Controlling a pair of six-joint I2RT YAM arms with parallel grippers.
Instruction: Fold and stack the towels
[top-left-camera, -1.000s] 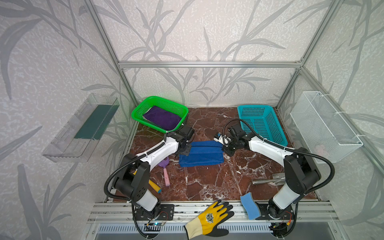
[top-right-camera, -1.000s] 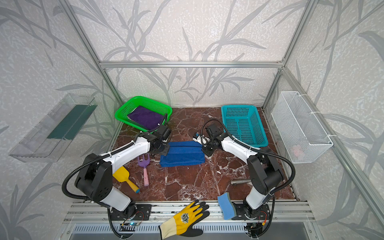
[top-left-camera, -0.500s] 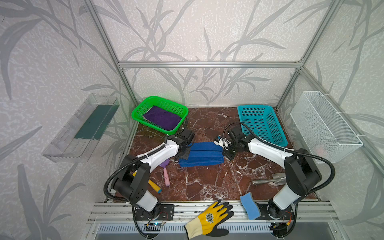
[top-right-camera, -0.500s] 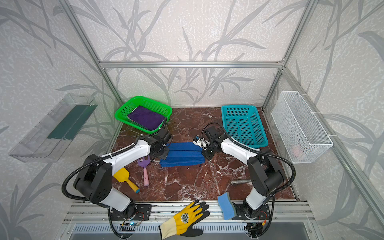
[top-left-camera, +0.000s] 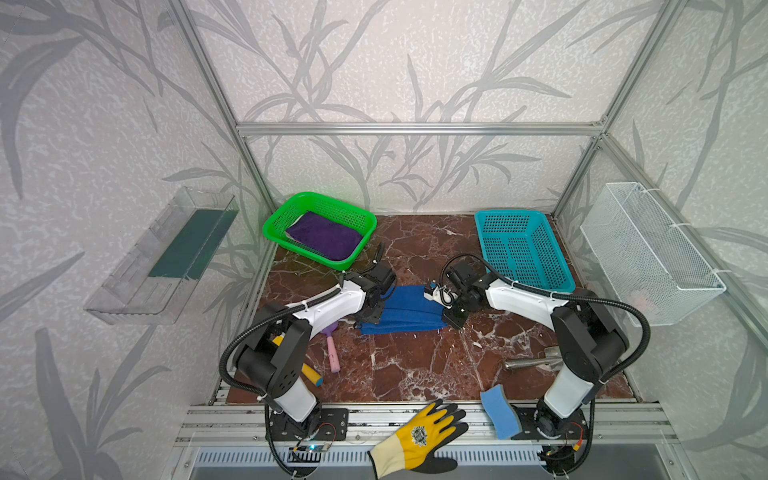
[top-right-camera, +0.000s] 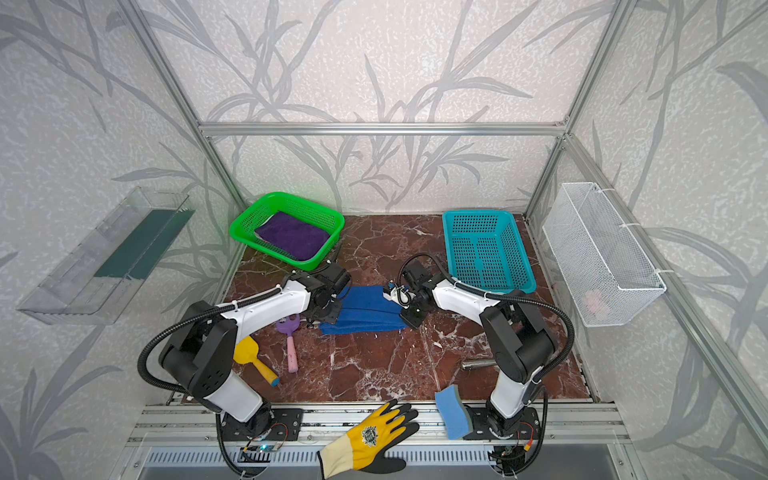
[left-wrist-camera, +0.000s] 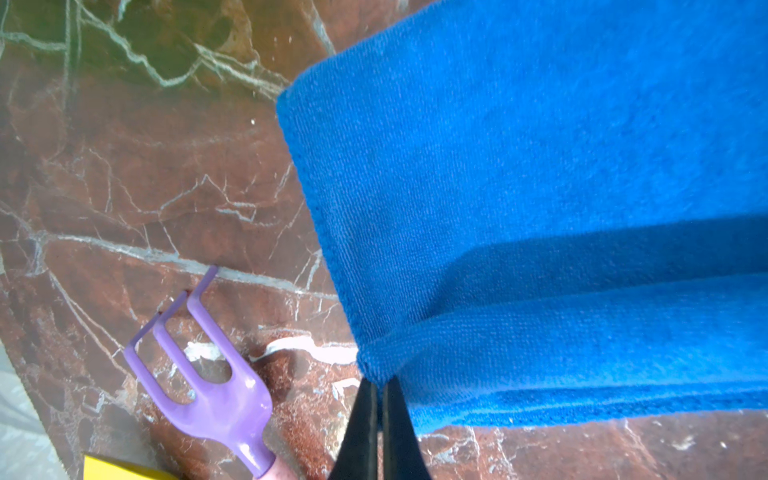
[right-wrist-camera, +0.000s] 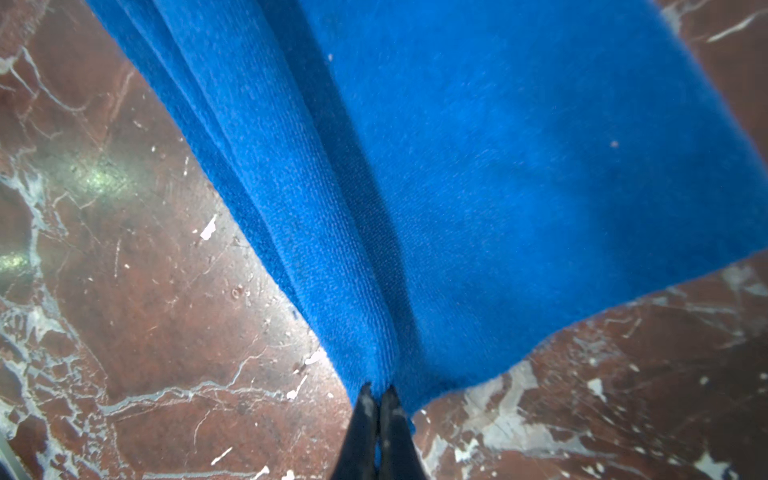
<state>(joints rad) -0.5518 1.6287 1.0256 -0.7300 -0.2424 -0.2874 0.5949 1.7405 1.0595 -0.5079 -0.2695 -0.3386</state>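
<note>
The royal blue towel (top-left-camera: 402, 311) is seen at the centre of both top views, laid on the marble table (top-left-camera: 415, 365) as a partly folded band. Its long axis runs left to right across the frame. Its left end is pinched by the closed left gripper (left-wrist-camera: 379, 386), and its right end by the closed right gripper (right-wrist-camera: 378, 395). The dark purple towel (top-left-camera: 324, 239) is seen inside the green basket (top-left-camera: 286, 212), left of centre.

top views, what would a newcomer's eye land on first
The blue towel sits mid-table, the left pincer and right pincer each shut on one end. Behind on the left, a purple towel lies in the green basket; a yellow glove lies on the front rail.
</note>
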